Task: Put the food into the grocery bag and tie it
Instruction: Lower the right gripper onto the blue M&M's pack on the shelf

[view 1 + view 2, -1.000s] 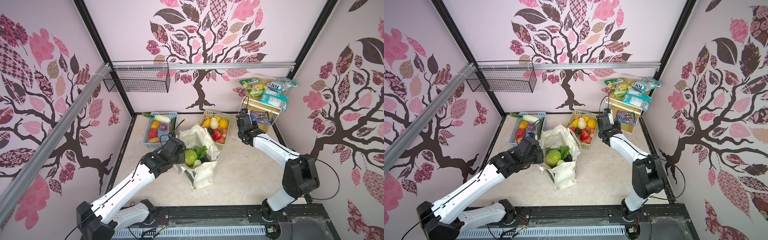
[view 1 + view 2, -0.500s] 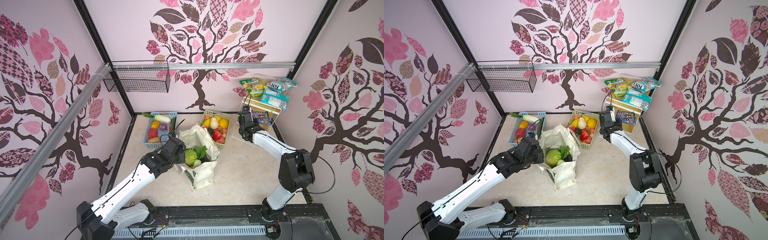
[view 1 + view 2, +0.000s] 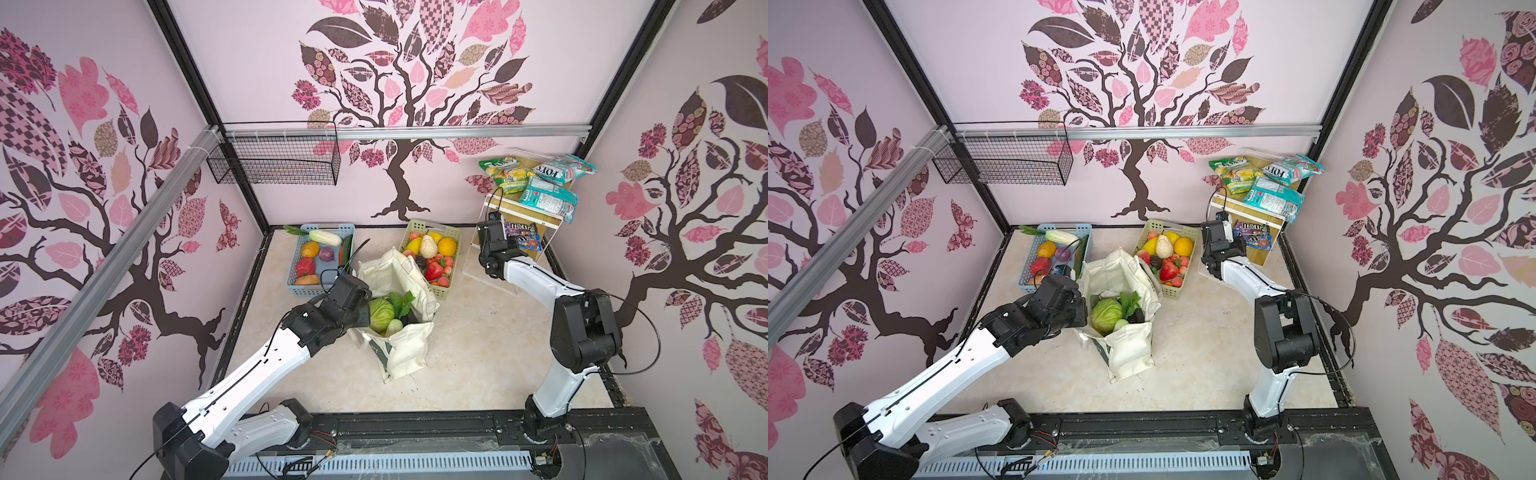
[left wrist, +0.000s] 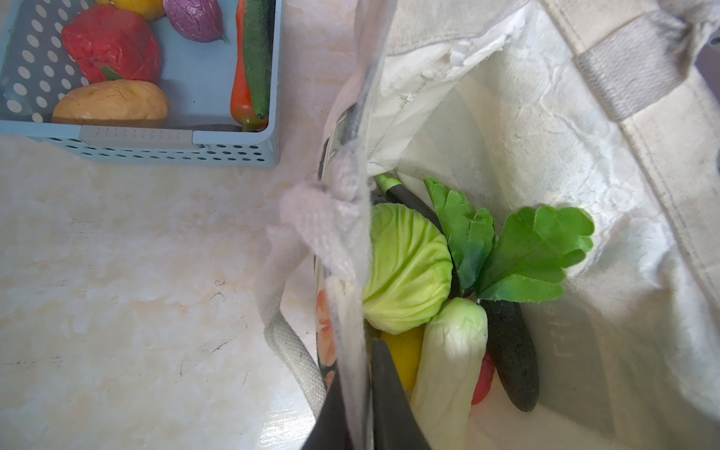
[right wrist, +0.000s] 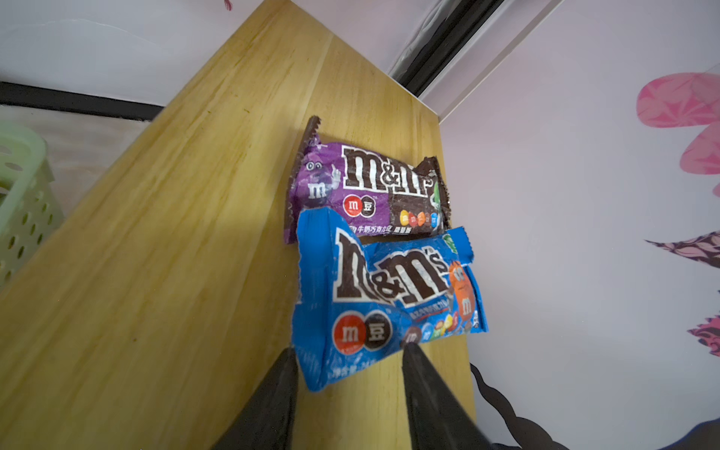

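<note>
So left gripper (image 4: pixel 358 376) pinched the grocery bag (image 4: pixel 545 117) rim, propping its mouth open; right gripper (image 5: pixel 348 362) sat half-wide astride the blue M&M's packet (image 5: pixel 382 296), grip unclear.

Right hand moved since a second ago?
Yes. The right hand has crept back toward the wooden shelf in both top views, closing on the blue M&M's packet.

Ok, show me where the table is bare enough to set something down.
Widest bare tabletop: between the grocery bag and the right arm, running to the front rail. A narrower strip lies in front of the blue basket, under the left arm. Crowded at the back: blue basket, green basket, bag and shelf close together.
</note>
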`<state>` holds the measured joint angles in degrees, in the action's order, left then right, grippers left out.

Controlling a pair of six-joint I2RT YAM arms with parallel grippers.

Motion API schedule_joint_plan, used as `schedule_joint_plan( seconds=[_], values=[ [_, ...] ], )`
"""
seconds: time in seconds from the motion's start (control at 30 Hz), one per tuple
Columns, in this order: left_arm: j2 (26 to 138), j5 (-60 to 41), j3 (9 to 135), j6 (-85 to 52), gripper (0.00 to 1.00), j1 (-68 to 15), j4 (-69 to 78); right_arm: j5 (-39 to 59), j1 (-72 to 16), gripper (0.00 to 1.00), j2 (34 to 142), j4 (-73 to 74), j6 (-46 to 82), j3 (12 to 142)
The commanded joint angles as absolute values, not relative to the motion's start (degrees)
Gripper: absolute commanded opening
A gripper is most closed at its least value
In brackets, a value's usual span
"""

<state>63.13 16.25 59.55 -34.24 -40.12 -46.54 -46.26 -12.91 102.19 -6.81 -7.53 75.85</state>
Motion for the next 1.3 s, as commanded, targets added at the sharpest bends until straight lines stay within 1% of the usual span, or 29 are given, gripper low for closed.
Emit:
schedule_joint_plan(
  seconds=[0.0,0.3,0.53,0.7,1.1,1.27],
  values=[
    [62.6,16.1,58.8,-33.3,0.11,-40.2,-46.0,-46.0,-12.4,0.47,104.4,-6.9,-7.6,78.7],
    [61.7,16.5,58.6,-33.1,0.11,-40.2,-46.6,-46.6,-11.5,0.56,106.6,-7.3,-7.3,80.2],
    [61.1,16.9,58.3,-33.2,0.11,-40.2,-46.7,-47.2,-10.9,0.55,108.1,-7.1,-7.8,80.7],
    [61.0,17.0,58.2,-33.1,0.11,-40.2,-46.7,-47.6,-10.8,0.47,108.6,-6.3,-8.9,80.7],
    [61.4,16.5,58.3,-32.8,0.11,-40.2,-46.3,-46.6,-10.8,0.17,107.6,-5.9,-9.9,79.7],
    [61.0,16.6,58.2,-32.9,0.11,-40.2,-46.4,-45.9,-10.8,0.10,106.6,-6.2,-9.8,79.4]
  ],
)
